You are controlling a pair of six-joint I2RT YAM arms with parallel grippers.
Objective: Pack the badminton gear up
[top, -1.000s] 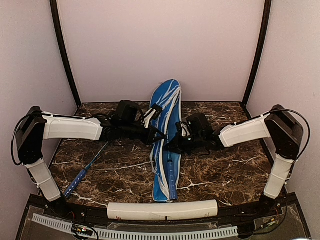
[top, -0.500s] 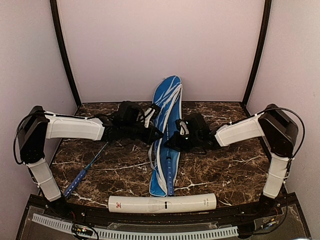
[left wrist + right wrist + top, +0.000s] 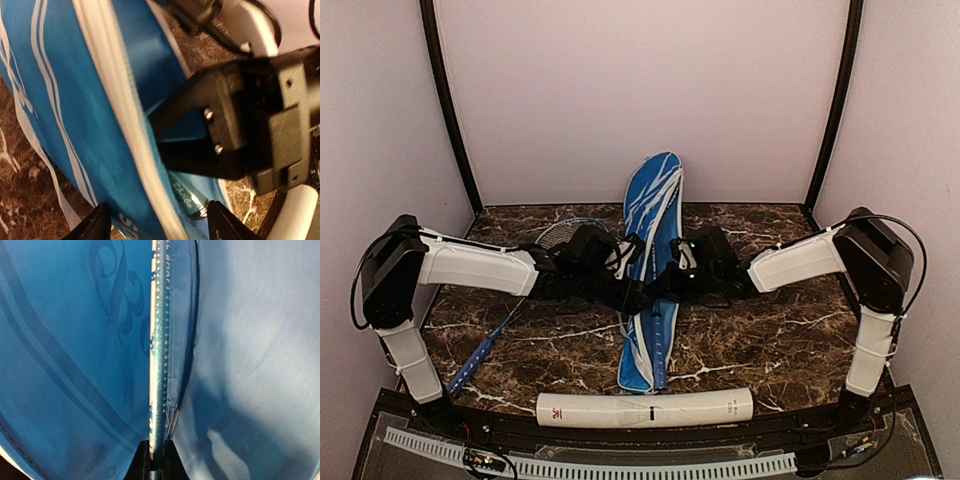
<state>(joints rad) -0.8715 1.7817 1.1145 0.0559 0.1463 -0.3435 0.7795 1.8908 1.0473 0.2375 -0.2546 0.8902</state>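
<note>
On the marble bench [image 3: 770,340], the blue racket-shaped zip bag with white trim [image 3: 660,190] lies lengthwise; left hand [image 3: 160,225] spread astride its edge, right hand [image 3: 156,458] clamped on a thin blue racket [image 3: 159,365] inside.

One high fixed camera, two wrist cameras close on the blue bag [image 3: 655,200].
The top camera sits above and behind the arm bases, looking down across the whole worktop [image 3: 770,340]. The left wrist camera peers past the left end effector [image 3: 159,227] onto the bag's zip edge; the right wrist camera, nearer still, looks along a racket [image 3: 157,365] inside it. All three share the bag's middle.
</note>
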